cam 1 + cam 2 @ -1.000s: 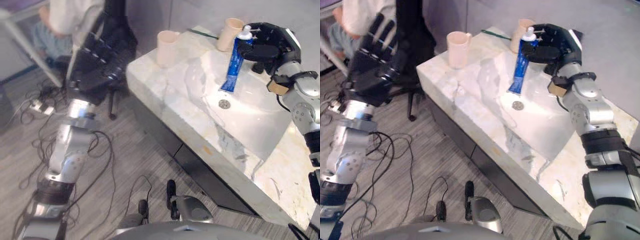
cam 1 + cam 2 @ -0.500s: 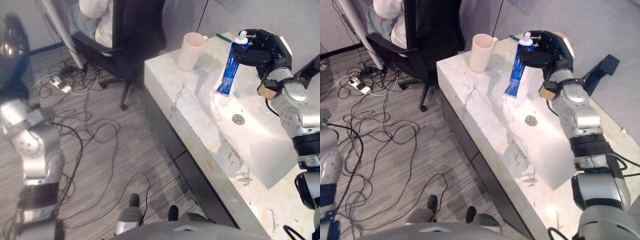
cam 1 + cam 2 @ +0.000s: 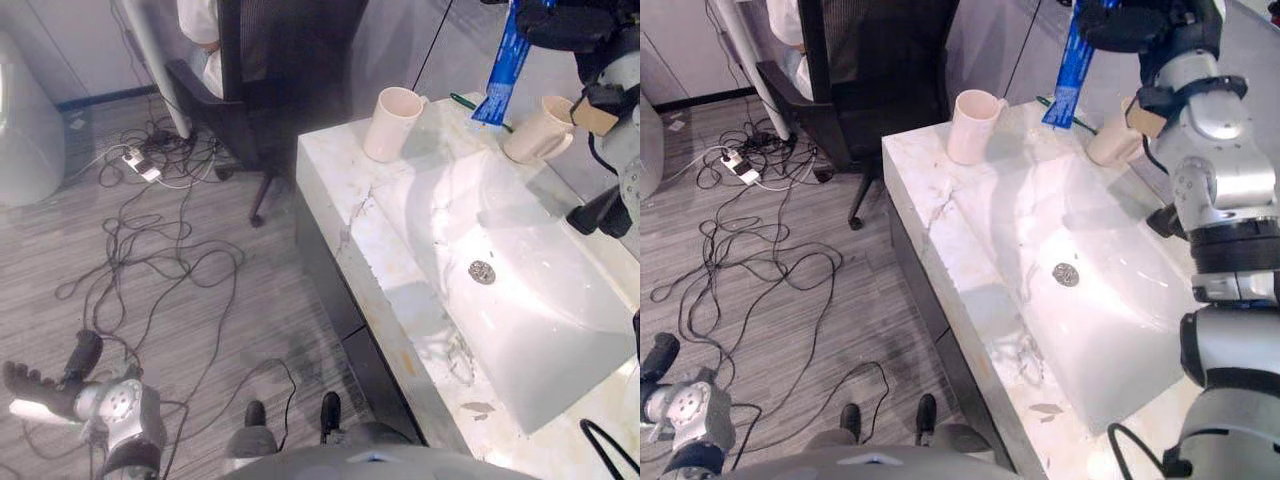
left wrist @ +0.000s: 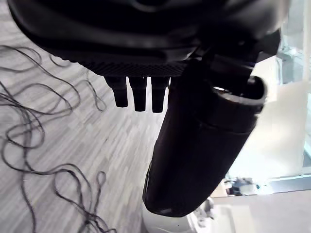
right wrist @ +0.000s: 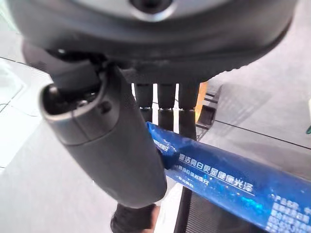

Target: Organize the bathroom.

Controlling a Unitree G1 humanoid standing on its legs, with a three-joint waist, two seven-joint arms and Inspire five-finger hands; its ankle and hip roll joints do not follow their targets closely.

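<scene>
My right hand (image 3: 578, 22) is up at the back of the marble counter (image 3: 350, 215), shut on a blue toothpaste tube (image 3: 508, 58) that hangs down from it in the air. In the right wrist view the thumb (image 5: 104, 145) and fingers pinch the tube (image 5: 228, 177). The tube's lower end hovers over a green toothbrush (image 3: 466, 101), just beside a beige cup (image 3: 538, 130) at the counter's back. A second beige cup (image 3: 392, 123) stands at the counter's far left corner. My left hand (image 3: 28, 384) hangs low over the floor, open and empty, its fingers (image 4: 138, 94) straight.
A white sink basin (image 3: 520, 300) with a drain (image 3: 482, 271) fills the counter's middle, and a black faucet (image 3: 598, 212) stands at its right. A person sits on a black office chair (image 3: 275, 70) behind the counter's left end. Cables (image 3: 150, 260) lie across the grey floor.
The camera has shifted. My right hand has lifted the toothpaste tube higher and toward the back cup. My left arm has dropped from beside the chair to low over the floor.
</scene>
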